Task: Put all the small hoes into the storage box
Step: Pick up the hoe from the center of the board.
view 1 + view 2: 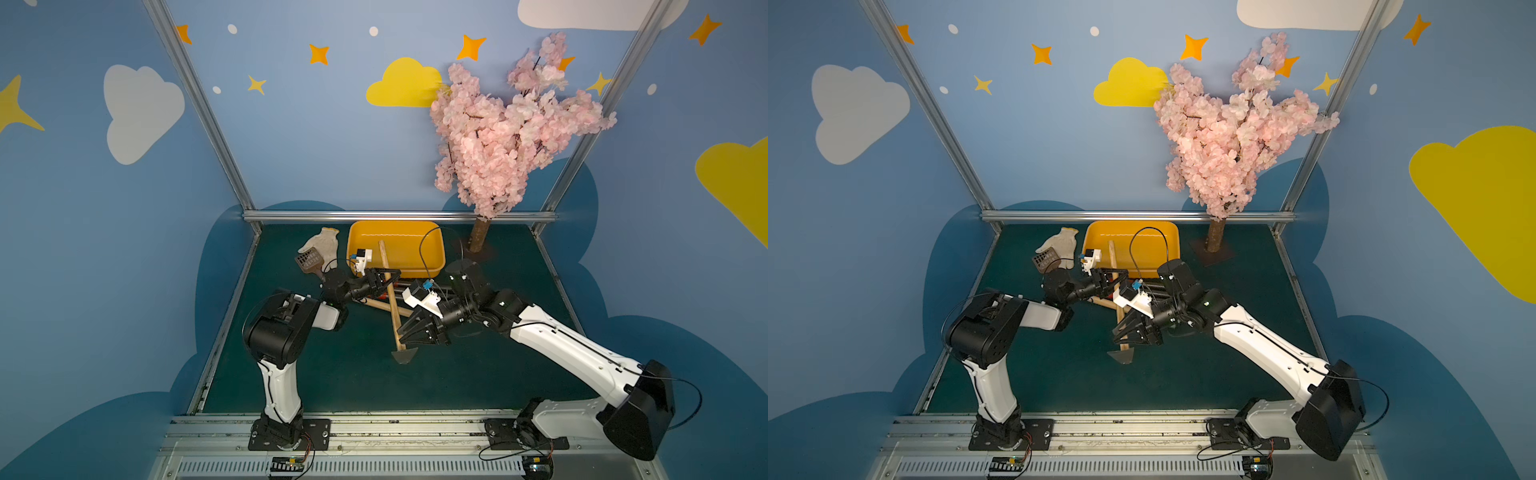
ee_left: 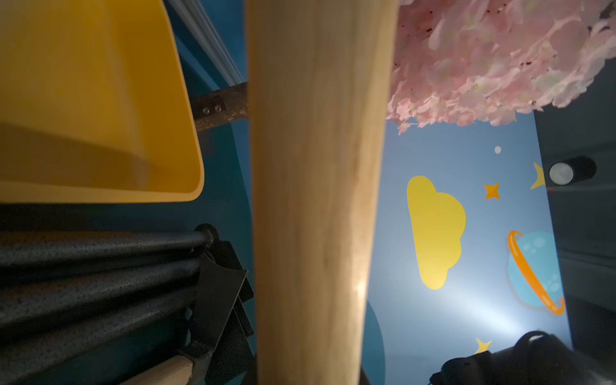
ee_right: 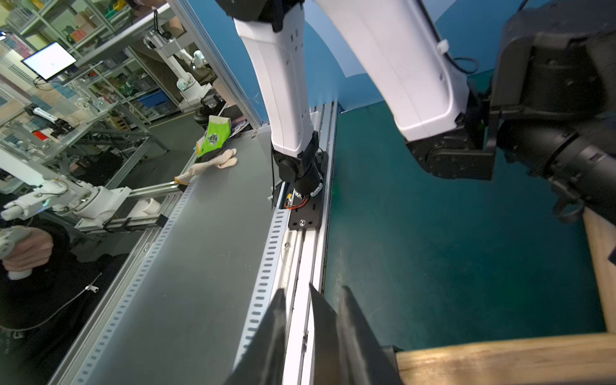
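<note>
The small hoe [image 1: 397,328] has a wooden handle and a grey metal blade [image 1: 405,356] that lies on the green table. Its handle end leans over the front rim of the yellow-orange storage box [image 1: 415,249] at the back. My left gripper [image 1: 386,279] is shut on the handle just in front of the box; the handle [image 2: 316,200] fills the left wrist view. My right gripper [image 1: 409,338] is open at the blade end. In the right wrist view the blade [image 3: 321,320] lies against one finger, with a gap to the other finger [image 3: 276,333].
A white glove [image 1: 321,242] and a brown sieve scoop [image 1: 306,262] lie left of the box. A folded tool with black tubes [image 2: 100,266] and another wooden-handled tool [image 1: 376,306] lie in front of it, under the hoe. A pink blossom tree [image 1: 515,124] stands at the back right.
</note>
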Controlling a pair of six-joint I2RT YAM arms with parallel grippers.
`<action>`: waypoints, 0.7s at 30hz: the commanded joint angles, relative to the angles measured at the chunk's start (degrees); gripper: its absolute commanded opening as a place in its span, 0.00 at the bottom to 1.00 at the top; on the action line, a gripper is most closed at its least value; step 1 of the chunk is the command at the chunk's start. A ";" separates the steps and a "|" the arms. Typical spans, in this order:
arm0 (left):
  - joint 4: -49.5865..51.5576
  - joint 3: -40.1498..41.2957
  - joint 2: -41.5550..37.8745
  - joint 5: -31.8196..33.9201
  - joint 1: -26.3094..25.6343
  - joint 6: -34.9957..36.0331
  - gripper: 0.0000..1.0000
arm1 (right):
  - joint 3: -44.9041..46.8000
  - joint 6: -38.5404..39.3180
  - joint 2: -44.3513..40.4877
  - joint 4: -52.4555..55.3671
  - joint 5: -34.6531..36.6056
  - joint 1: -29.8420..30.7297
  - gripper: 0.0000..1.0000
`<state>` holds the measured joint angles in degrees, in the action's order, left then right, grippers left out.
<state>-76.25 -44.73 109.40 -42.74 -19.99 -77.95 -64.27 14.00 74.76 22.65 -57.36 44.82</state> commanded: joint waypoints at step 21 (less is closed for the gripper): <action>-3.88 -1.42 -12.86 -4.58 0.57 4.70 0.03 | 1.15 -8.61 8.36 -17.45 -6.32 -10.74 0.58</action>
<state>-78.06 -45.10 98.24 -46.96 -19.11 -70.76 -59.99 6.33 80.93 8.99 -57.71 34.41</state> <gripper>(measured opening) 0.257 0.555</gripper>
